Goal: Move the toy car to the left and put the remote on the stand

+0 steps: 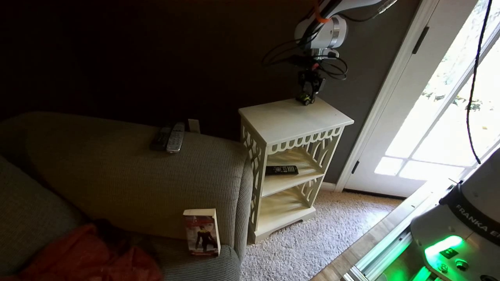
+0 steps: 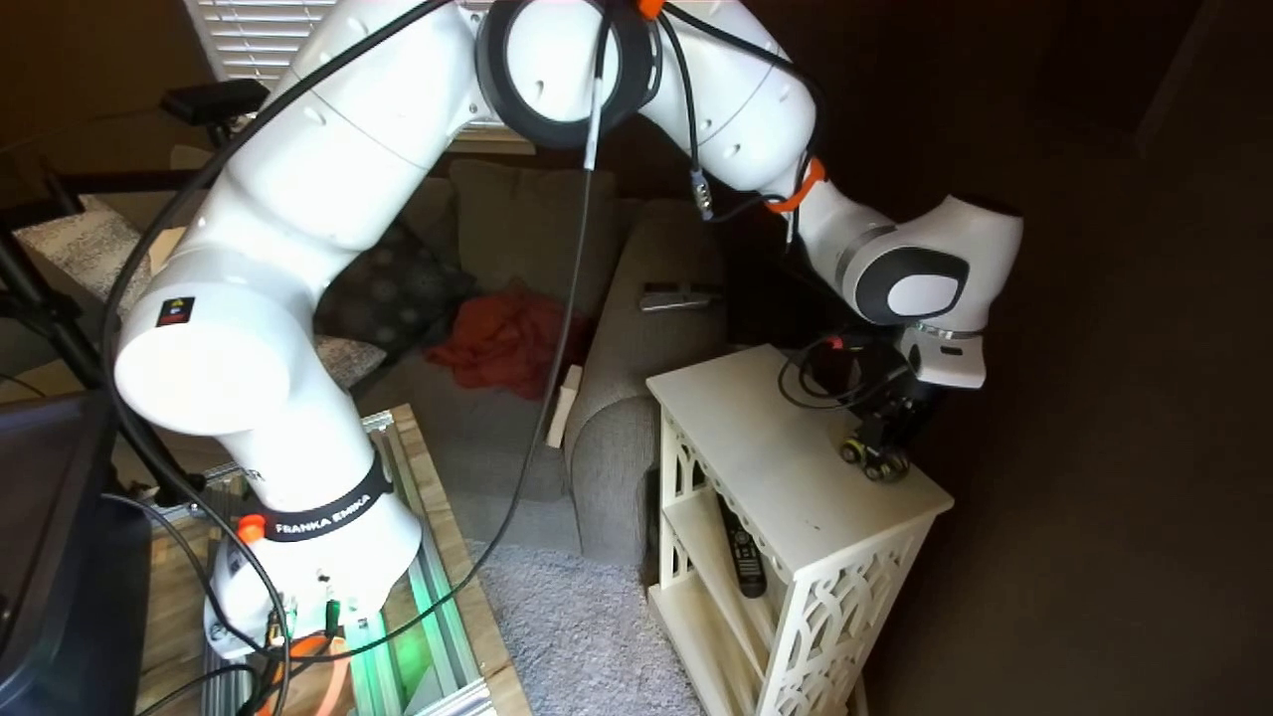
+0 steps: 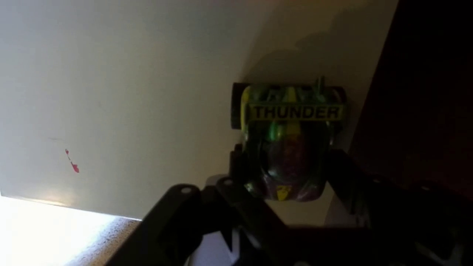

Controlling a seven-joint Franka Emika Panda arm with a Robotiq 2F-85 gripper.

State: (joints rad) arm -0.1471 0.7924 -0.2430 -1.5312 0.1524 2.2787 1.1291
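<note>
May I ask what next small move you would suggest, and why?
I would probably tighten the gripper gently on the toy car: in the wrist view its dark fingers flank it, but a firm clamp is unclear, and moving the car left needs a secure hold.

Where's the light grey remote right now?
In an exterior view, the light grey remote lies on the sofa arm, left of the stand and just right of a darker oblong object.
</note>
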